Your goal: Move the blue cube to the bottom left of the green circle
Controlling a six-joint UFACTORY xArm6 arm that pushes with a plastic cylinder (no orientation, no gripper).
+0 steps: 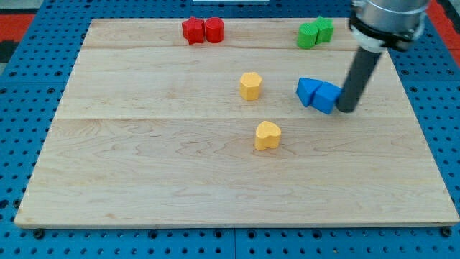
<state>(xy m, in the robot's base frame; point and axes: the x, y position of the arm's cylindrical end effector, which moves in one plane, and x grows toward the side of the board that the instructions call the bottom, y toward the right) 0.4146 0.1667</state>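
Two blue blocks touch right of the board's centre: a blue cube (328, 97) on the right and a blue wedge-like block (307, 91) on its left. My tip (346, 109) is against the cube's right side. Two green blocks sit together at the view's top right: a rounded green circle (307, 35) and a green block (324, 29) just right of it. The blue cube lies below and slightly right of the green circle, well apart from it.
Two red blocks (202, 30) sit side by side at the view's top centre. A yellow hexagon block (250, 85) is near the centre and a yellow heart block (267, 134) lies below it. The wooden board (144, 180) rests on a blue pegboard.
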